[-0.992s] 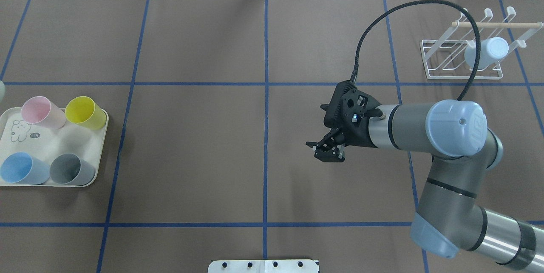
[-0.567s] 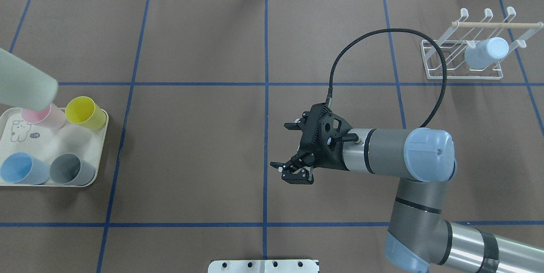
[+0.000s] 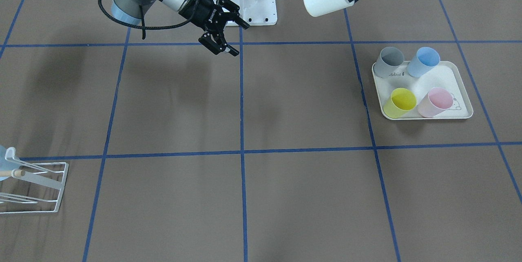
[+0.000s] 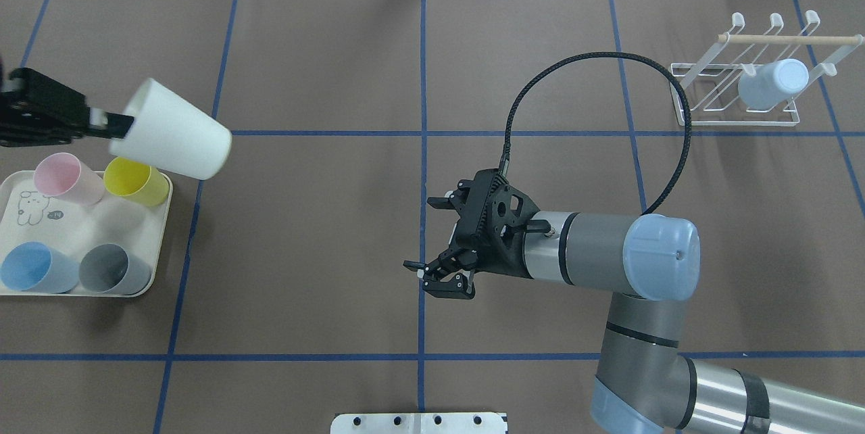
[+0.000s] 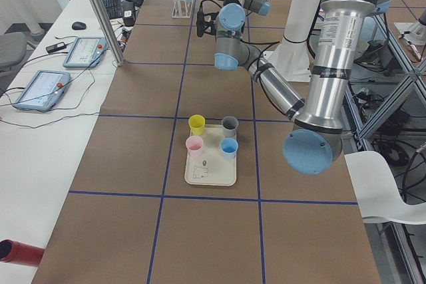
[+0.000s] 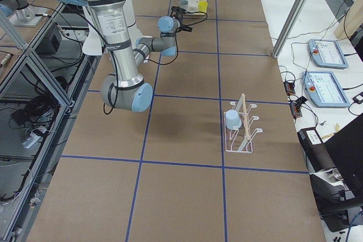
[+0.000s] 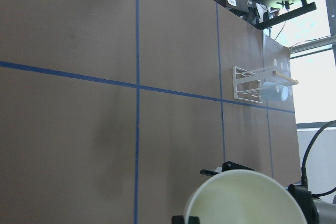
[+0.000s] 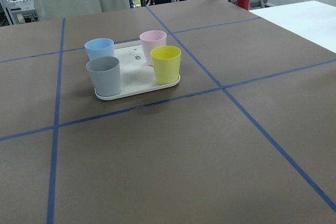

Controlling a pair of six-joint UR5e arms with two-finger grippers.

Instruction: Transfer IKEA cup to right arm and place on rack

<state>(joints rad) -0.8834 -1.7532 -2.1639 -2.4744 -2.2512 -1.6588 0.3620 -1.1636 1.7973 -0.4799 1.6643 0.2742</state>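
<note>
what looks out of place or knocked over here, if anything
Nothing stands out. The four cups stand upright on the tray, a pale blue cup hangs on the rack, and the white cup is tilted only because the left gripper holds it in the air. The right gripper is open and empty.

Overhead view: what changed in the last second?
The left gripper, shut on the white plastic cup, came in from the left edge toward the centre. The right arm's black gripper swept left and nearer the robot's base, reaching the centre line, fingers open. Unmoved: cream tray with four cups, white wire rack with its pale blue cup.
</note>
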